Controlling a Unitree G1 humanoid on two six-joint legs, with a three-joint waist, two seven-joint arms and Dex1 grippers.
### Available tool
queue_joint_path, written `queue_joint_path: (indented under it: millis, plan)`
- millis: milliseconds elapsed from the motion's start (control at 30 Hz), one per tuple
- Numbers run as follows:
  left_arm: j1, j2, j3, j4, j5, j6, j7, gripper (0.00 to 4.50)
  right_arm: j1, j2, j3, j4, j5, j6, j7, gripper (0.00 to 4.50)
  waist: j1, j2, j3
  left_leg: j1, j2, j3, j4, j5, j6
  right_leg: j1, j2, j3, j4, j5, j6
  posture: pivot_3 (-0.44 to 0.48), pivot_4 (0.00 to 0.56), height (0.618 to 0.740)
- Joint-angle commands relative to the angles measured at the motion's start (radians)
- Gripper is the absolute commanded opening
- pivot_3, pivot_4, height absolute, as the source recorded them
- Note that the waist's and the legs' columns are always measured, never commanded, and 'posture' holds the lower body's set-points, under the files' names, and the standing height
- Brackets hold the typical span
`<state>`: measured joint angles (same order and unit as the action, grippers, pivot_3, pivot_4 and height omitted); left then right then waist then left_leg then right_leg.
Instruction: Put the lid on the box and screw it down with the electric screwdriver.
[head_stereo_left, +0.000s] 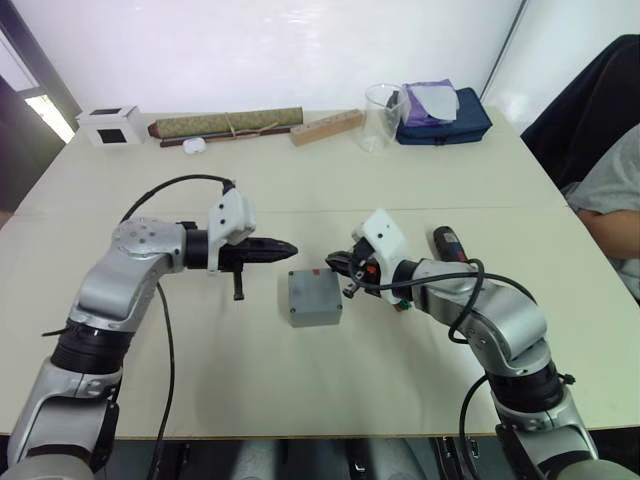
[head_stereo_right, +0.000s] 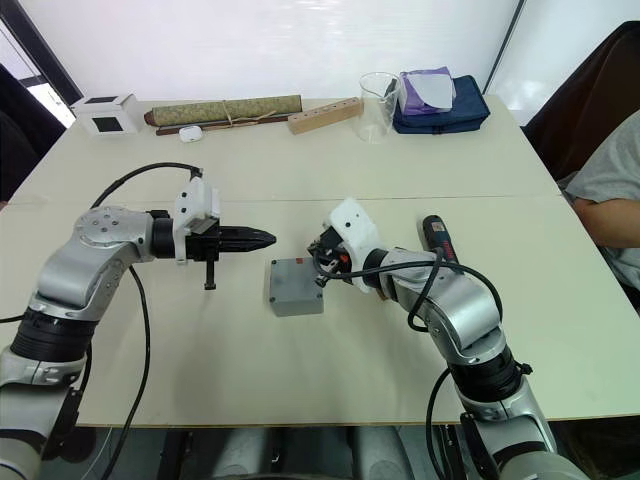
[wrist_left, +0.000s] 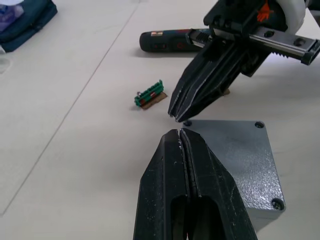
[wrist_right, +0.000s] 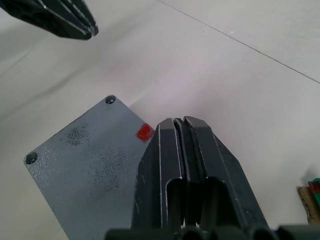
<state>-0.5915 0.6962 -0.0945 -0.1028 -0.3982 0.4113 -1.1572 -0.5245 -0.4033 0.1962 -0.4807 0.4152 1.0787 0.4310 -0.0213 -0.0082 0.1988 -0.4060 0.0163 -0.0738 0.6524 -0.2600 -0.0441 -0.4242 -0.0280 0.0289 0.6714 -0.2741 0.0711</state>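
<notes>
Lid (head_stereo_left: 314, 296) on box (head_stereo_left: 317, 318), edges flush

We see a matt grey plastic lid (wrist_left: 235, 150), faintly speckled, on its box (head_stereo_left: 315, 312). The table (head_stereo_left: 420, 180) looks smooth and matt. Both grippers' fingers (wrist_left: 187, 190) are black, ribbed plastic; the beaker (head_stereo_left: 380, 115) clear and glossy.

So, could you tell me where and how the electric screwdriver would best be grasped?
Probably around the middle of its thick black barrel, from above, with the fingers across its width. The electric screwdriver lies flat on the table behind the right gripper, free on both sides. That arm is nearest. The lid already sits on the box.
</notes>
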Motion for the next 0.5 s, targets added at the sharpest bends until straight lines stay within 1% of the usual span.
queue_joint_path:
  millis: [33,500]
  plan:
    - [-0.011,0.005,0.023,-0.035,-0.016,0.004,0.002,0.00,-0.005,-0.007,0.017,-0.024,-0.005,-0.002,0.004,0.03,0.000,0.000,0.000,0.000,0.000,0.000,0.000,0.000,0.000,0.000,0.000,0.000,0.000,0.000,0.000,0.000,0.150,0.736]
    - [0.003,0.013,0.022,-0.053,-0.020,0.013,0.000,0.00,-0.015,-0.009,0.022,-0.050,0.010,0.012,0.019,0.03,0.000,0.000,0.000,0.000,0.000,0.000,0.000,0.000,0.000,0.000,0.000,0.000,0.000,0.000,0.000,0.000,0.150,0.736]
